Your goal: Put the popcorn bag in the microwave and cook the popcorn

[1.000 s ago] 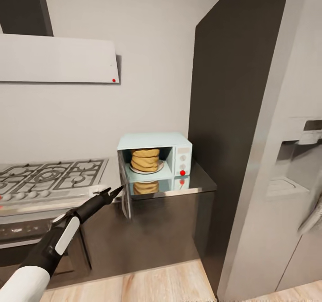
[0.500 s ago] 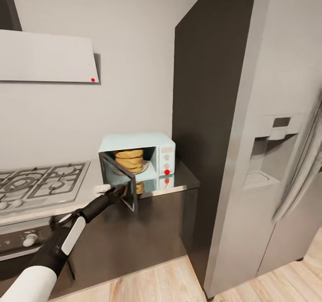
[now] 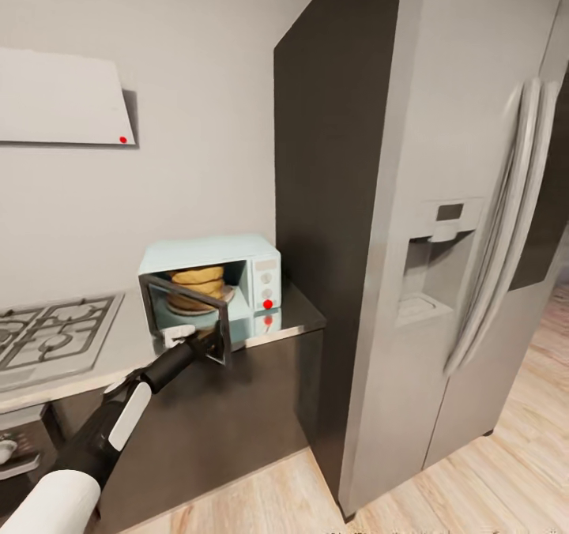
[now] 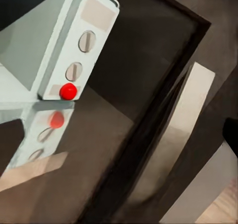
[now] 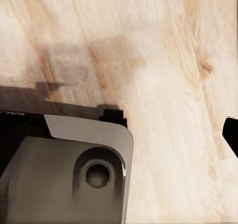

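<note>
Tan popcorn bag (image 3: 197, 285) inside microwave (image 3: 237, 253)

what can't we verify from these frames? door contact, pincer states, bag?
- Left pincer, head view: its tip lies against the dark microwave door; open or shut, and contact, can't be told.
- Popcorn bag, head view: the door frame crosses its lower part; contents too small to judge.
- Right pincer, right wrist view: fingers cut off by the edge; wood floor beyond.

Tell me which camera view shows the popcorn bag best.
The head view: the popcorn bag sits inside the microwave, partly behind its half-closed door. The left wrist view catches just the microwave's knob panel; the right wrist view looks at wooden floor.
</note>
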Robot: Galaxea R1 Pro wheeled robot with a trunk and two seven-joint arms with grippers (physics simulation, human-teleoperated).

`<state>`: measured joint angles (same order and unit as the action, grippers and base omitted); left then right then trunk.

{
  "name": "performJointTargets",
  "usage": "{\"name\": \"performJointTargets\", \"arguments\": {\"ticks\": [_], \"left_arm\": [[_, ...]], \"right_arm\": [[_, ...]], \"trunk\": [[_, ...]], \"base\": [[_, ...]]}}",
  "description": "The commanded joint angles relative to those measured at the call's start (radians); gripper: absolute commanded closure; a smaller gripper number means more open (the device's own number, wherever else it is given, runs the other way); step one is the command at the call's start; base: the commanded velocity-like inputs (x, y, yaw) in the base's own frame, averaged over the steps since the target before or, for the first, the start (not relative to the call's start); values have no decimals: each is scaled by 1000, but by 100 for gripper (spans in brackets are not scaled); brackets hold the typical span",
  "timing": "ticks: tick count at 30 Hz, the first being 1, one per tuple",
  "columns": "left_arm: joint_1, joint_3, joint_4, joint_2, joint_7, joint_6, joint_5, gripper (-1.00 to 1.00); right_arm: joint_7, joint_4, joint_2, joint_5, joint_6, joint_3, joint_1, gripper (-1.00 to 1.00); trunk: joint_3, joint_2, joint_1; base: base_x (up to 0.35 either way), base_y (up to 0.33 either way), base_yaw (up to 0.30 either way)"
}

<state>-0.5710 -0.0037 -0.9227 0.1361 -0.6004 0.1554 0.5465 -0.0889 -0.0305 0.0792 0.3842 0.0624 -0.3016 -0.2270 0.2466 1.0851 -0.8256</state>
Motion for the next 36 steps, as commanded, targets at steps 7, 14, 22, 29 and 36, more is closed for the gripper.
{"name": "performJointTargets", "arguments": {"ticks": [7, 14, 22, 29, 36], "left_arm": [[-1, -1, -3, 0, -2, 10, 10, -100], [-1, -1, -3, 1, -1, 5, 9, -100], [-1, -2, -5, 6, 155, 6, 9, -100], [-1, -4, -7, 4, 228, 4, -40, -100], [-1, -2, -32, 1, 275, 5, -48, -100]], "right_arm": [[-2, -3, -1, 8, 6, -8, -2, -100], [-2, -3, -1, 8, 7, -8, -2, -100], [-2, -3, 7, 8, 9, -8, -2, -100], [-2, -3, 8, 8, 11, -9, -2, -100], [-3, -3, 8, 9, 10, -8, -2, -100]], "trunk": [[1, 1, 0], [1, 1, 0], [1, 1, 0], [1, 1, 0], [1, 1, 0]], "base": [[0, 0, -240], [0, 0, -240], [0, 0, -113], [0, 0, 0], [47, 0, 0]]}}
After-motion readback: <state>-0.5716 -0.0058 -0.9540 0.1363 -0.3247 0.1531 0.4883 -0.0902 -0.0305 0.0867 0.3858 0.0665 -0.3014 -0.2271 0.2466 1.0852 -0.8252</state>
